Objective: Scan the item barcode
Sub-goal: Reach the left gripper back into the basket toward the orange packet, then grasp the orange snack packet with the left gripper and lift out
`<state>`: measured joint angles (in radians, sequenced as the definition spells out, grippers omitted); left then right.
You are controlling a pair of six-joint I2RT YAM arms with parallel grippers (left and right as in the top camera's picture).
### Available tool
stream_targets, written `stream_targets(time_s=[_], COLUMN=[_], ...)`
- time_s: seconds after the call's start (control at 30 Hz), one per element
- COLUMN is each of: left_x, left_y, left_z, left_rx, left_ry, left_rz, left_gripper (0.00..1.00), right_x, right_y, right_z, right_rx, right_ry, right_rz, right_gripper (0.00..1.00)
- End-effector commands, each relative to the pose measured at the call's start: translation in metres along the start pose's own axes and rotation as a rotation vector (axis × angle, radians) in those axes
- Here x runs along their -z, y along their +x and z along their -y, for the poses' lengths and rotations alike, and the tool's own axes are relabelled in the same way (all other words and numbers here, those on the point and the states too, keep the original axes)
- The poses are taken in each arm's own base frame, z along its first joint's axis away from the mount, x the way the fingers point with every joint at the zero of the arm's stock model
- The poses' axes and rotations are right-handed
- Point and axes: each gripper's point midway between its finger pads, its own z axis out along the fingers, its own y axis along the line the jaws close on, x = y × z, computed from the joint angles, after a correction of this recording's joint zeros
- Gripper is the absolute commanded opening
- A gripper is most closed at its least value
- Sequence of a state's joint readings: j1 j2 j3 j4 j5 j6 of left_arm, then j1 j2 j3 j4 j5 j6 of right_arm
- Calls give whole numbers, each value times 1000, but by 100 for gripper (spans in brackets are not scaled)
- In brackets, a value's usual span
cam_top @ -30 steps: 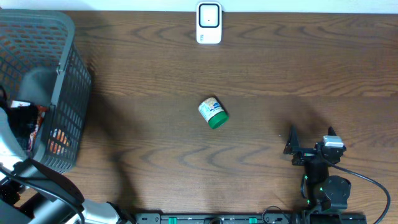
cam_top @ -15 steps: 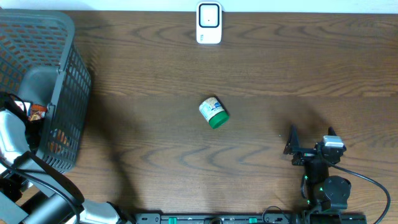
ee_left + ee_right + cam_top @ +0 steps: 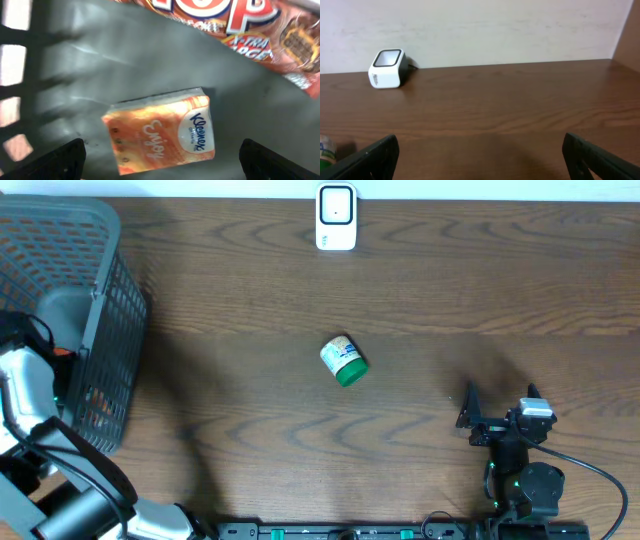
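Inside the basket (image 3: pixel 108 315), an orange Kleenex pack (image 3: pixel 162 131) reads "Enjoy".

We see a dark wood-grain table (image 3: pixel 250 300) with a white barcode scanner (image 3: pixel 336 217) standing at its far edge. A small green-lidded jar (image 3: pixel 343 361) lies on its side near the middle. A grey mesh basket (image 3: pixel 122 340) sits at the left end, well apart from both.

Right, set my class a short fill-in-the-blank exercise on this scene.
The jar has a lid coloured ____. The tissue pack lies inside the ____. The scanner has a casing coloured ____.
Missing words: green; basket; white.
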<state>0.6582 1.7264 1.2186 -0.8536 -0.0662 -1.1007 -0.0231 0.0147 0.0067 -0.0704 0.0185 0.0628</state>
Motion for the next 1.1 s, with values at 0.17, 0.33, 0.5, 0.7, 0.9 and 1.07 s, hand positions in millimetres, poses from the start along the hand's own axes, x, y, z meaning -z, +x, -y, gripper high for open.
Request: stream_targets(time_s=[0.17,0.33,0.5,0.7,0.9,1.07], left_x=[-34,-50,-56,-55,-47,-21], left_y=[11,15,18,29,43,45], left_z=[-7,-9,-12,-7,8,30], left_rx=[19,14,11,-5,-67,-80], left_ry=[-96,-130,-151,-121,-47,73], left_rz=[-43,-67,-78,-146,-240,-287], left_gripper=[98,98,86,63,61,61], right_x=[0,0,0,0,0,0], right_y=[0,0,0,0,0,0], right_z=[-1,-1,-1,-1,-1,-1], right_rx=[13,13,13,13,13,13], right_ry=[-5,-5,-5,-5,-5,-5], right_rz=[2,2,2,2,2,2], right_gripper=[99,99,99,99,99,99])
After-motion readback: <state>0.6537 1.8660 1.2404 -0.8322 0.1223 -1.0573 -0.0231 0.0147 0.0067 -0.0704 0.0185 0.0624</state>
